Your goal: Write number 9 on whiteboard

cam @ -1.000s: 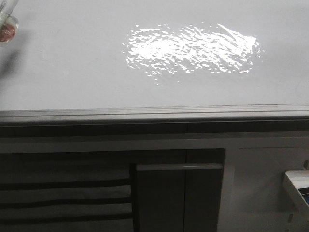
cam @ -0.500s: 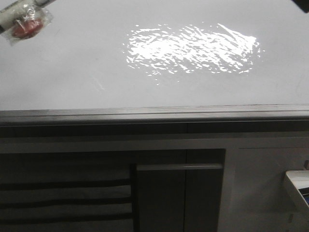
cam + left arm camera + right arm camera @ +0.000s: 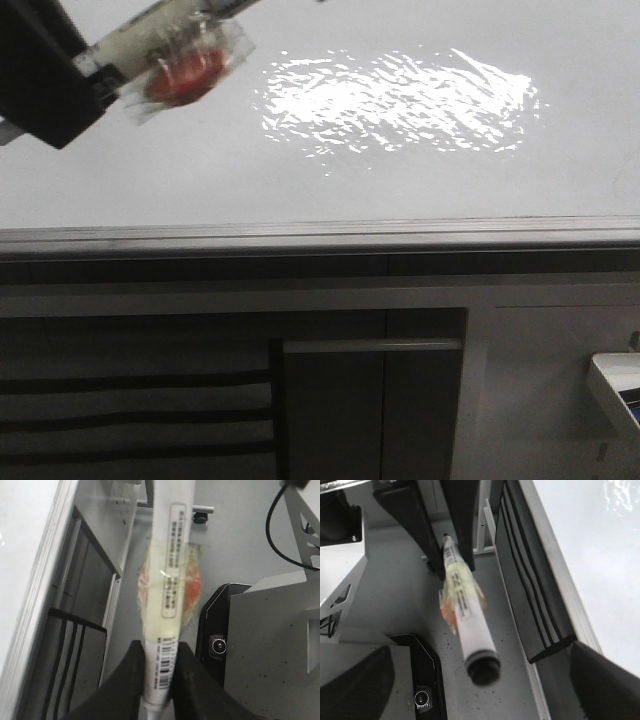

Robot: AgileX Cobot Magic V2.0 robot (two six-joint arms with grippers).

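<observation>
Blank whiteboard (image 3: pixel 400 170) behind — left gripper (image 3: pixel 159 667) clamps marker (image 3: pixel 167 595); right gripper's (image 3: pixel 470 690) fingers spread, empty

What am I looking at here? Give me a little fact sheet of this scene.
Whiteboard: glossy, bright glare patch, no writing visible
Marker: white barrel with a reddish wad taped on, over the board's left part
Left gripper: shut on the marker
Right gripper: open, holding nothing
Marker tip touching board: cannot tell
Below the board: dark cabinet panels
</observation>
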